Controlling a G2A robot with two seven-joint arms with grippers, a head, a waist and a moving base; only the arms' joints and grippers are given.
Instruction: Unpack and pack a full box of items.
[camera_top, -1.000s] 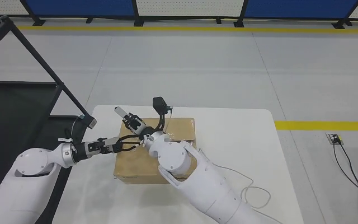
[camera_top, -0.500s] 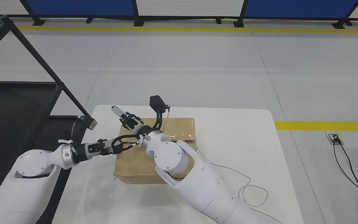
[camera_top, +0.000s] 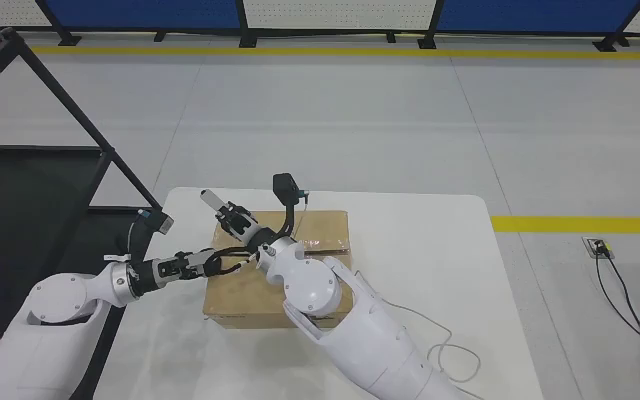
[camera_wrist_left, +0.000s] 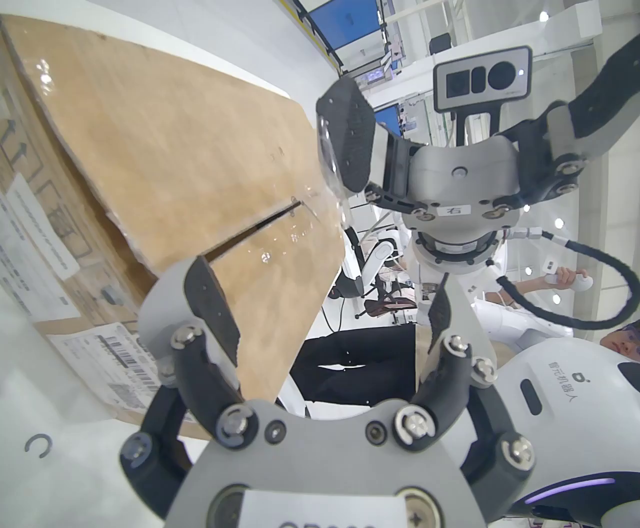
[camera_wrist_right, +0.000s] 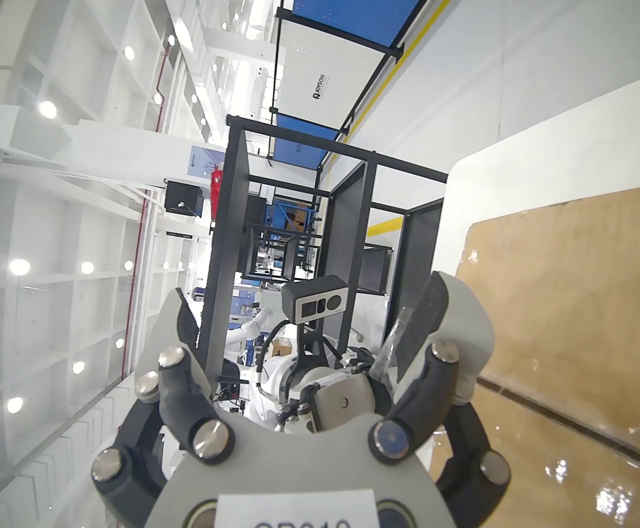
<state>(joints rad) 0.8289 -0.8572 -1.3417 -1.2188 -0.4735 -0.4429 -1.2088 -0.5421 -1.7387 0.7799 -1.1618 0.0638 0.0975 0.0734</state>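
R arm lies across the near half of the box, hiding much of the lid from above. Box = brown cardboard, flaps closed, glossy tape over the centre seam, labels on a side wall. It sits left of centre on the white counter. L gripper is at the middle of the box's left side, fingers spread, nothing btwn them. One finger overlaps the lid edge; contact unclear. R gripper is just beyond, facing L gripper over the far-left corner. It is also spread wide w/ nothing held, and a scrap of clear film clings to one pad. The two grippers are near each other, not touching. Thin white cable loops on the counter beside R arm, right of the box. Past the counter's left edge: black rack. Farther out: grey floor w/ yellow line, then blue panels at the back.
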